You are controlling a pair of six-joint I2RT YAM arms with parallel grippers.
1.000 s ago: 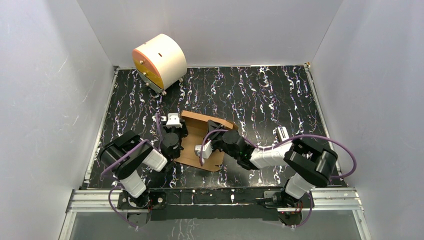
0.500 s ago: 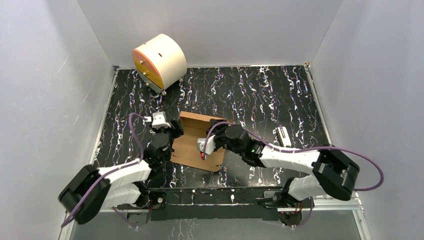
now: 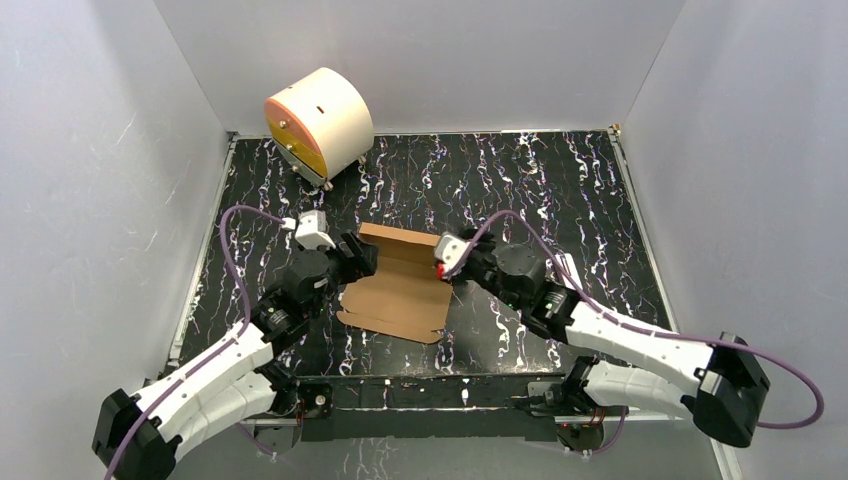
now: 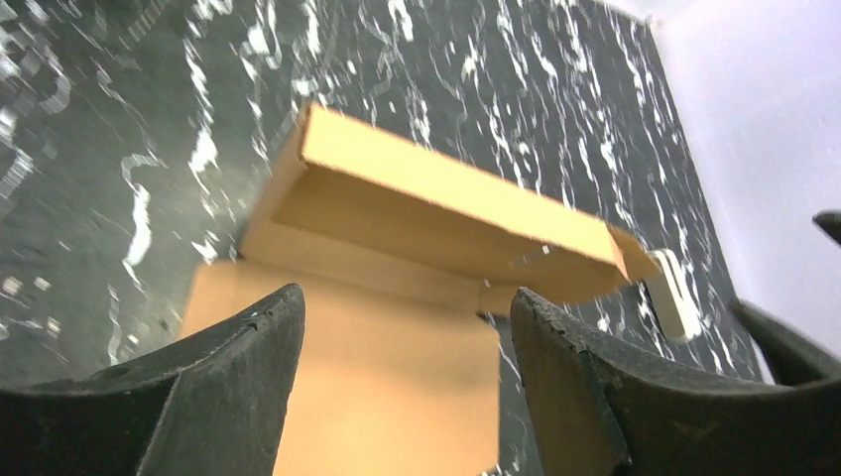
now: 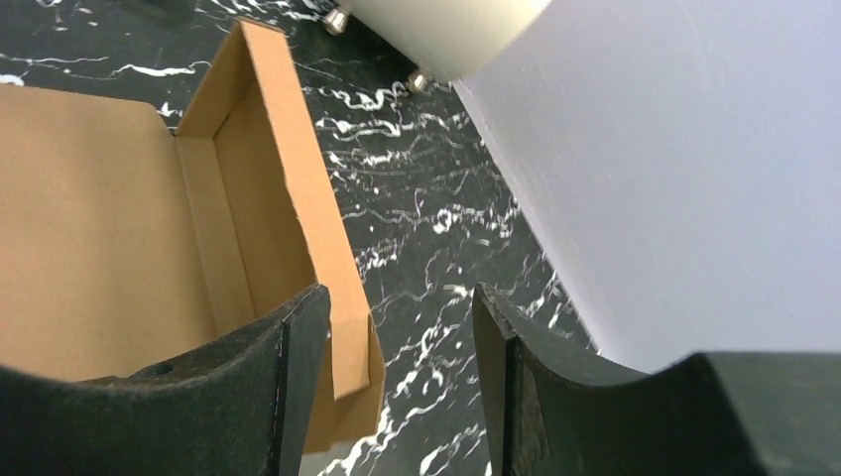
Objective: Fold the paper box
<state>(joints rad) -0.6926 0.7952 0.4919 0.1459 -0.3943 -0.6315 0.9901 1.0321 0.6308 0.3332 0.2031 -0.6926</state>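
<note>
The paper box [image 3: 395,290] is seen lying near the middle of the marbled table [image 3: 560,180], its far flap raised. The left gripper [image 4: 407,297] is held wide open at its left edge and the right gripper [image 5: 397,295] partly open at its right edge; nothing is grasped.

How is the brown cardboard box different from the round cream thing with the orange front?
The brown cardboard paper box is mostly flat, one flap raised; the cream cylinder with an orange face is fat, round. The paper box lies mid-table; the cylinder stands in the far left corner. Both rest on the black marbled table.
</note>
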